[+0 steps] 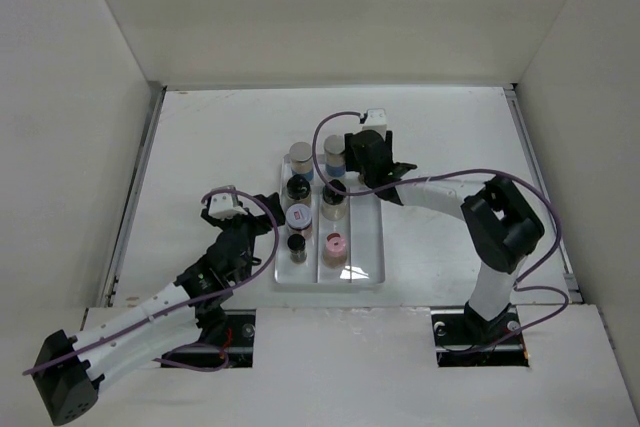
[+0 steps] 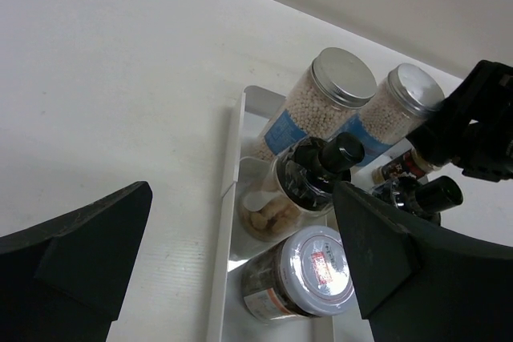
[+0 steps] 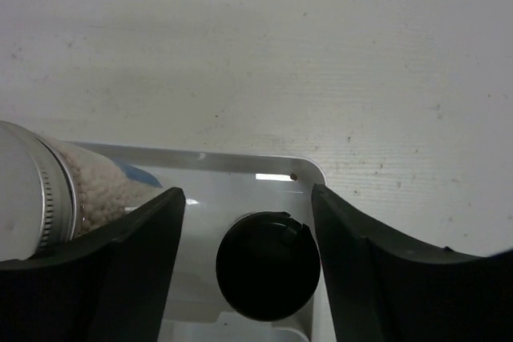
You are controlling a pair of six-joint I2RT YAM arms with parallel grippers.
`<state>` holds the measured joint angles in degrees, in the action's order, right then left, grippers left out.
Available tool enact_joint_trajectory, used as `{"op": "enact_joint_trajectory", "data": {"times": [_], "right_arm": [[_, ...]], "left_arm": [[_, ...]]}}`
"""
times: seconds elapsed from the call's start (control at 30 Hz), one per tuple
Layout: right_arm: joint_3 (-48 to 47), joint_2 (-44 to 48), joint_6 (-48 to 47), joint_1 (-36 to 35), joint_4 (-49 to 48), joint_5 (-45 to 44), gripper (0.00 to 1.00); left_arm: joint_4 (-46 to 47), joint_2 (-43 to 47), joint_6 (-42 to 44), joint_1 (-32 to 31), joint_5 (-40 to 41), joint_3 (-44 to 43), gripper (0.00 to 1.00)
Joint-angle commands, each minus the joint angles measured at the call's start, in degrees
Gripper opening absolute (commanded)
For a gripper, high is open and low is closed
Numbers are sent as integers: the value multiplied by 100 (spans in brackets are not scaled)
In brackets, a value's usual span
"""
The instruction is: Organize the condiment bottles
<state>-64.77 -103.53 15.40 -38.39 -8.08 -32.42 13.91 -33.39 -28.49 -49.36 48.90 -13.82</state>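
A clear three-compartment tray (image 1: 365,272) holds the condiment bottles. Two grey-capped, blue-labelled jars (image 1: 300,155) (image 1: 335,152) stand at its far end, with black-capped bottles (image 1: 297,187), a white-lidded jar (image 1: 299,215) and a pink-capped jar (image 1: 334,243) nearer. My right gripper (image 1: 378,169) is open over the tray's far right corner. In the right wrist view it (image 3: 247,194) straddles a black-capped bottle (image 3: 268,264) without touching it. My left gripper (image 1: 265,209) is open and empty beside the tray's left wall. In the left wrist view it (image 2: 240,198) faces the white-lidded jar (image 2: 309,270).
White walls enclose the table on three sides. In the left wrist view the tray's left rim (image 2: 228,190) lies between my fingers, and the right gripper's black body (image 2: 481,118) hangs over the far jars (image 2: 341,78). Purple cables loop above both arms.
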Motion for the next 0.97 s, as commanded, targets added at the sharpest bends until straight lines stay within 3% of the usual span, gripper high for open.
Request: {"op": "enact_joint_trajectory", "data": {"times": [0.0,0.17,0.63,0.93], "right_arm": [[-27,227,51,-50,-291,-115,75],[263,956,51,-50,-229,-282,100],[2714,3407,956,232,-800,-501,100],[3769,4621,1158,248,-976,-748,100]], "left_arm": [[68,-132,-139,98,-57,-67,100],[-90,-115,-245,133,-4,-147,100],[-820,-388,-385,10,-12,-762,100],[-1250,-502,-333,-16,-30,-1210,100]]}}
